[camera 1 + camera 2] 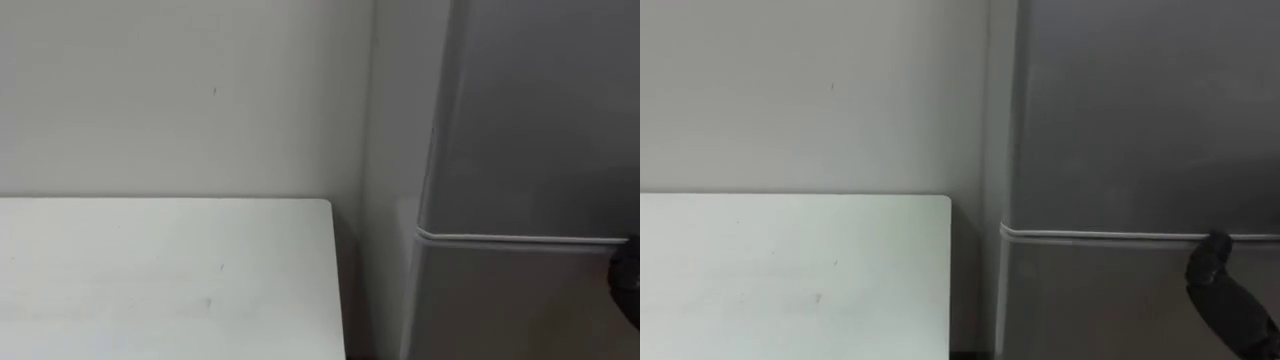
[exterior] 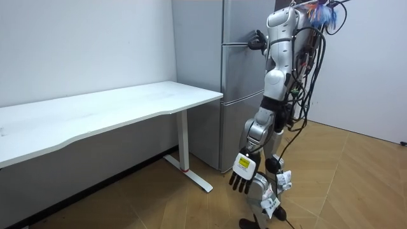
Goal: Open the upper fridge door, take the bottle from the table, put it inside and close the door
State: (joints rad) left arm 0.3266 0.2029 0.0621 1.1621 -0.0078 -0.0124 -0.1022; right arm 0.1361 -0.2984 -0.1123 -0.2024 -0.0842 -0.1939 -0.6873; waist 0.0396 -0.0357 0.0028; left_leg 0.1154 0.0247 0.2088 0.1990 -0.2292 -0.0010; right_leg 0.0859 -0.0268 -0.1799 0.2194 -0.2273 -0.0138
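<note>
I stand close in front of a tall grey fridge (image 2: pixel 236 83), beside a white table. Its upper door (image 1: pixel 1140 110) and lower door (image 1: pixel 1090 300) are both closed, with a pale seam (image 1: pixel 1090 236) between them. My right hand (image 1: pixel 1222 292) is raised to that seam at the right of the eye views, one dark fingertip touching the line. In the room view this right hand (image 2: pixel 257 42) rests against the fridge front at chest height. My left hand (image 2: pixel 241 175) hangs low beside my leg, with its fingers relaxed and nothing in it.
A white table (image 1: pixel 150 280) stands left of the fridge against a pale wall (image 1: pixel 180 90), with a narrow gap between its right edge and the fridge side. In the room view the table (image 2: pixel 114 105) runs far to the left over a wooden floor (image 2: pixel 343 184).
</note>
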